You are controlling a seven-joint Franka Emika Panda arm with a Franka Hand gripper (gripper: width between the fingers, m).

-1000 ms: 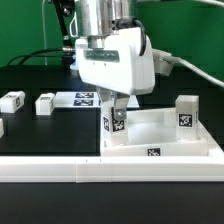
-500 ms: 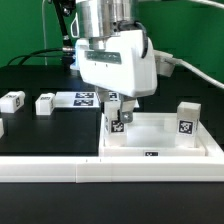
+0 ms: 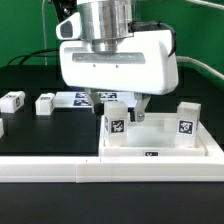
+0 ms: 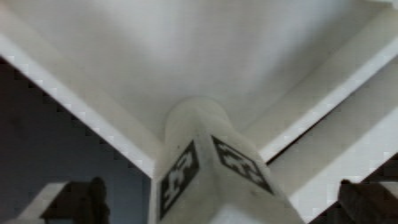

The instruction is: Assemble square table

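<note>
At lower centre of the exterior view, the gripper [image 3: 120, 110] hangs directly over a leg [image 3: 115, 127] that stands upright in the lower-left corner of the square table [image 3: 205, 150]. The slab lies flat on the surface [image 3: 50, 135], in the lower right of the frame. The jaws are spread. In the wrist view the fingers [image 4: 80, 200] flank the leg [image 4: 214, 165] with a gap on each side, touching nothing. The leg's long axis runs vertically, in line with the gripper, so I judge any regrasp means coming straight down. A second leg [image 3: 186, 120] stands in the right corner, and loose legs [image 3: 12, 100] wait at mid-left.
</note>
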